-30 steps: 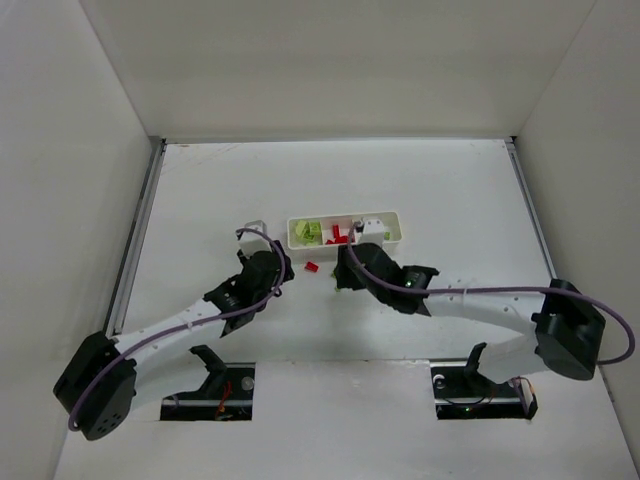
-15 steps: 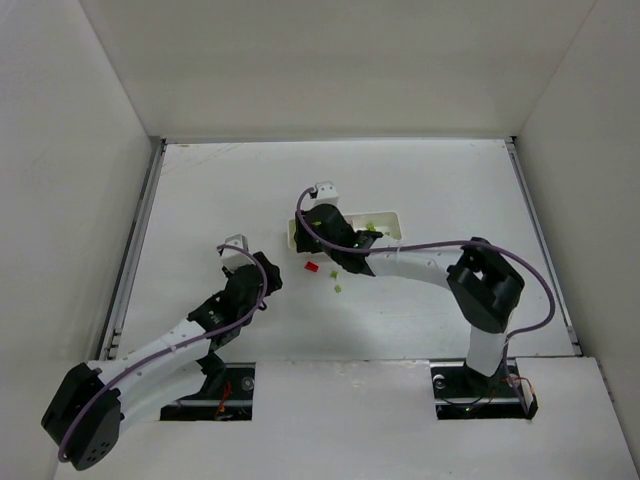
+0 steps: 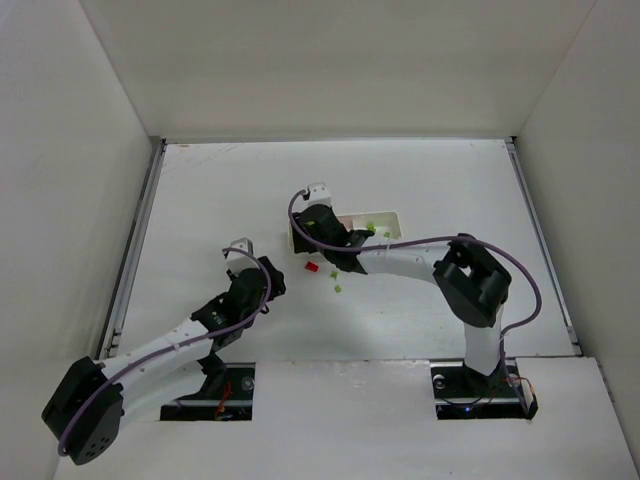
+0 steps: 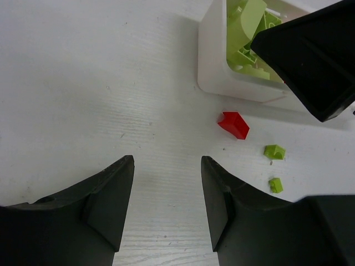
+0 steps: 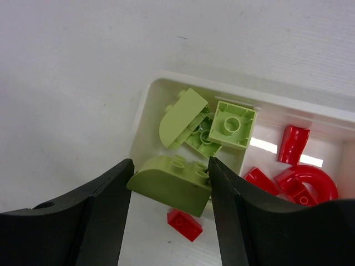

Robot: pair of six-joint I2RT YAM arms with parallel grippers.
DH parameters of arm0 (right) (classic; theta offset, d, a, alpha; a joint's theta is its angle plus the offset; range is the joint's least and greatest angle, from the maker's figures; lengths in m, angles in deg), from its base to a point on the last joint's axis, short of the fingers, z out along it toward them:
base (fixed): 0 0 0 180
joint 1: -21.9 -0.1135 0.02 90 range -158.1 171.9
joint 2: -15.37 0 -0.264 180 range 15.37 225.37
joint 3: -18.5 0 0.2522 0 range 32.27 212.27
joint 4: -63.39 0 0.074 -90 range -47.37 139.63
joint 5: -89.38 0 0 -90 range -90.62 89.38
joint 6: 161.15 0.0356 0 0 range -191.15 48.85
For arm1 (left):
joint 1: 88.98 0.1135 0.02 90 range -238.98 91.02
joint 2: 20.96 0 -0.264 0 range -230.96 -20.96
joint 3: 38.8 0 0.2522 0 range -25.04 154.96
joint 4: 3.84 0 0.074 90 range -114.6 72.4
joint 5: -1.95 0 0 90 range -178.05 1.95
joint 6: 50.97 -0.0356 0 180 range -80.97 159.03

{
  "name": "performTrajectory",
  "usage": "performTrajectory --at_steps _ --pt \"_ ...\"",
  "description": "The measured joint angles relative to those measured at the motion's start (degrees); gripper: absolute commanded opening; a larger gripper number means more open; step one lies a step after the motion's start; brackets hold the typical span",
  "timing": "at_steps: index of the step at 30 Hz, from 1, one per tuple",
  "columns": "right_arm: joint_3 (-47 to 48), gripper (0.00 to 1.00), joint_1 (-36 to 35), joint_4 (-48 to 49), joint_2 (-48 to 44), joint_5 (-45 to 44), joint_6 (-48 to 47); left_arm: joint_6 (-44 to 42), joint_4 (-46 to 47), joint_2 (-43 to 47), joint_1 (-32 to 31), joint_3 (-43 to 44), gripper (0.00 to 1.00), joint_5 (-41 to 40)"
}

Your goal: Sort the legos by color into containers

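The white tray [image 3: 392,222] lies at mid-table, its left part hidden under my right arm. My right gripper [image 3: 312,232] hangs over the left compartment, opening around a lime green curved lego [image 5: 172,184]. Under it the left compartment [image 5: 145,119] holds green legos [image 5: 233,124]. The middle compartment holds red legos [image 5: 308,185]. A red lego [image 3: 311,267] and small green legos [image 3: 338,288] lie on the table in front of the tray. My left gripper [image 4: 166,166] is open and empty, short of the red lego [image 4: 234,124].
The tray's near-left corner [image 4: 222,72] and my right gripper's black finger [image 4: 310,55] show in the left wrist view. Two small green legos [image 4: 274,151] lie right of the red one. White walls close in the table on three sides.
My right gripper has swung from the table in front of the tray up over its left compartment, carrying the green lego. My left gripper has drawn back a little toward the near left.
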Motion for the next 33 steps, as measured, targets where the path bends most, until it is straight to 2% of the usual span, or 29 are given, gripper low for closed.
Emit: performTrajectory --at_steps 3,6,13,17,19,20,22,23,25,27,30,33 --pt "0.02 0.72 0.00 0.00 0.42 -0.55 -0.85 0.35 0.04 -0.35 -0.55 -0.11 0.49 0.00" --pt "0.02 0.76 -0.02 0.07 0.44 -0.87 -1.64 0.42 0.17 -1.51 -1.07 -0.09 0.49 -0.04" --pt "-0.46 0.79 -0.02 0.44 -0.33 -1.03 -2.16 0.52 0.66 -6.80 -4.07 1.60 0.49 -0.74" --pt "-4.70 0.79 -0.02 0.72 -5.92 -1.03 -1.99 0.57 2.25 -11.61 -5.88 4.22 0.50 -1.53" --pt "-7.08 0.75 0.00 0.81 -10.19 -1.11 -1.70 0.37 3.02 -14.82 -6.51 6.34 0.50 -1.79" --pt "-8.24 0.70 0.04 1.01 -12.35 -1.25 -1.62 0.22 3.65 -16.52 -6.75 7.41 0.50 -1.99" --pt "-11.06 0.48 0.26 1.90 -16.85 -1.60 -1.05 -0.37 5.16 -19.93 -7.02 9.31 0.50 -2.16" --pt "-12.70 0.41 0.33 2.38 -18.88 -1.77 -0.66 -0.63 5.92 -21.66 -7.06 10.25 0.50 -2.23" --pt "-16.76 0.38 0.68 3.17 -22.97 -2.29 0.66 -1.31 6.99 -24.81 -7.06 11.89 0.50 -2.23" --pt "-21.46 0.39 1.22 3.85 -26.53 -2.67 1.55 -2.08 7.69 -27.78 -7.06 13.46 0.50 -2.21" --pt "-27.74 0.50 2.05 4.46 -30.05 -2.93 2.60 -3.21 8.76 -31.32 -7.06 15.32 0.50 -2.01" --pt "-31.89 0.56 2.78 4.63 -32.06 -2.95 3.28 -4.07 9.33 -34.36 -6.97 17.20 0.50 -1.22"
